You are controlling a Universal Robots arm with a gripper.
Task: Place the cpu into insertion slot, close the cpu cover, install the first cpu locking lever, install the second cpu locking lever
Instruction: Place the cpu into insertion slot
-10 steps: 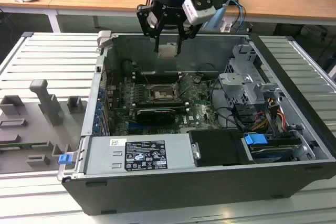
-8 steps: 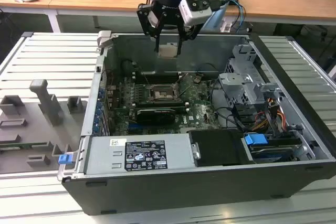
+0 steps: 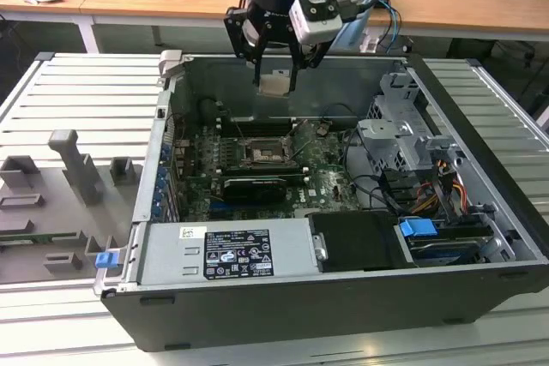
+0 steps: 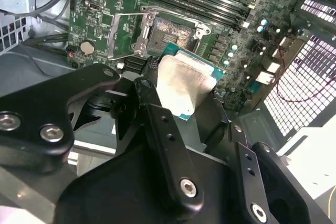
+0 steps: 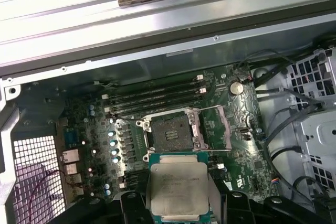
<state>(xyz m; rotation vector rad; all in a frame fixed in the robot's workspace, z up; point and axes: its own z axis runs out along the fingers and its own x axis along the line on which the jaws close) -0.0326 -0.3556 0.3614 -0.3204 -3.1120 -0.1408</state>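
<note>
Gripper (image 3: 276, 83) clamped on the cpu (image 4: 184, 85).
Held in the air; insertion slot (image 5: 170, 132) bare below, cpu cover (image 5: 216, 126) swung open.

The cpu (image 5: 178, 192) hangs over the bare insertion slot (image 5: 169, 132), cpu cover (image 5: 216, 127) open.

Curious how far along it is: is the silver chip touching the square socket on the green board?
Apart. In the exterior view the chip hangs between the fingers, well above the socket, with clear space between them.
</note>
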